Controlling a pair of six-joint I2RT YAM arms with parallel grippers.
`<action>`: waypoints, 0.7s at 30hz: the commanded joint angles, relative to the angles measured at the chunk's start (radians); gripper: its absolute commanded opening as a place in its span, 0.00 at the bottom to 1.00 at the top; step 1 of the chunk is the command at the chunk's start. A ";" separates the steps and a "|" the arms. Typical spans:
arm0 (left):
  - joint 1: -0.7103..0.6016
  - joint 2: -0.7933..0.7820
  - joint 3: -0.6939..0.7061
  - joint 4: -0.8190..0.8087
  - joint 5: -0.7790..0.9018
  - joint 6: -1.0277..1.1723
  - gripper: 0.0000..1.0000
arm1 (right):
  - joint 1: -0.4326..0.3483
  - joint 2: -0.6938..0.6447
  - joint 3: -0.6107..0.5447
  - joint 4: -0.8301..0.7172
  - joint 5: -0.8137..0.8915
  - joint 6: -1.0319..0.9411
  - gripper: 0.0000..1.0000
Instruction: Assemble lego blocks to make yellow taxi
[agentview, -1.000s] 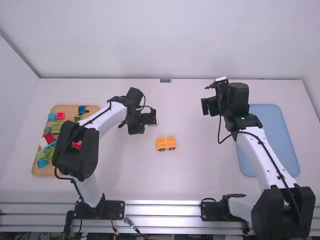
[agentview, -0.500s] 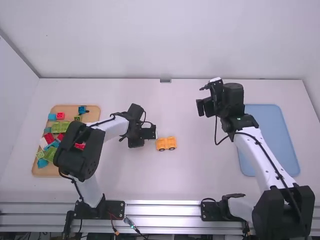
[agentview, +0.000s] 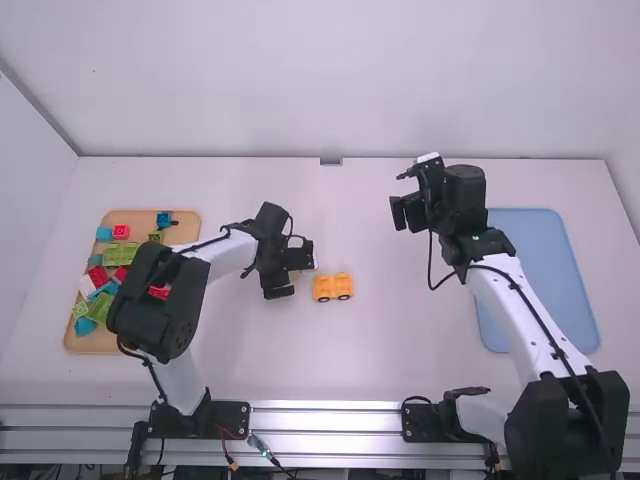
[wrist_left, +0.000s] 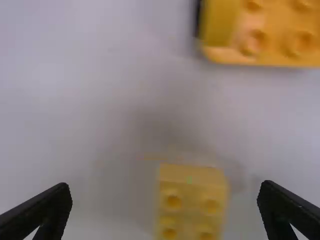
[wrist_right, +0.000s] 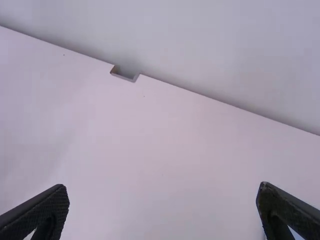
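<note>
Your left tool (wrist_left: 165, 185) has its fingers spread wide, with the small yellow block (wrist_left: 192, 200) between them, having just let it go. That block sits near the yellow car part (agentview: 332, 287) on the worktop (agentview: 400, 345). Your right tool (wrist_right: 162, 185) is spread and empty too, well apart, which gives the left one room.

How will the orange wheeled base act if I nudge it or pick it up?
The orange base may roll if pushed lengthwise, since wheels show along its side. Its crisp studs suggest stiff plastic, so it should hold its shape when gripped. Its low, broad body makes tipping seem unlikely.
</note>
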 joint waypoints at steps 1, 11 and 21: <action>0.005 0.011 0.026 0.025 -0.030 -0.117 0.99 | 0.001 0.006 0.031 0.003 0.002 -0.002 0.99; 0.060 0.011 0.024 0.027 0.166 -0.005 0.99 | -0.032 0.006 0.031 -0.011 0.001 -0.002 0.99; 0.315 0.016 -0.082 0.114 0.826 0.255 0.99 | -0.031 0.006 0.031 -0.012 -0.002 0.077 0.99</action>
